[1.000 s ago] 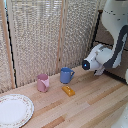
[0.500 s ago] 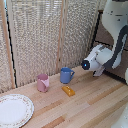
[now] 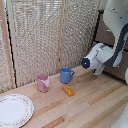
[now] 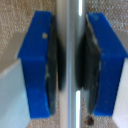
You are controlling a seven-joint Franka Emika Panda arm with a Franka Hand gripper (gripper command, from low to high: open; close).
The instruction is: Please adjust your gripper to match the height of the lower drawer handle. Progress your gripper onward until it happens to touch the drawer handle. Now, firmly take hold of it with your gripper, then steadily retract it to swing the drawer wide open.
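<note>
In the wrist view the lower drawer handle [image 4: 70, 30] is a slim silver bar running between my two blue fingers [image 4: 35, 65]. The dark pads press against it on both sides, so my gripper [image 4: 70, 65] is shut on the bar. In the exterior view the white and grey arm reaches to the dark brown drawer [image 3: 118, 74] at the exterior view's right. There the gripper [image 3: 98, 69] sits against the drawer front, largely covered by the wrist, and the handle itself is hidden.
On the wooden tabletop [image 3: 90, 107] stand a pink cup [image 3: 43, 83], a blue mug [image 3: 66, 75], a small orange block [image 3: 68, 90] and a white plate [image 3: 14, 110]. A woven screen [image 3: 45, 35] stands behind them. Another dark drawer front [image 3: 105, 32] sits higher up.
</note>
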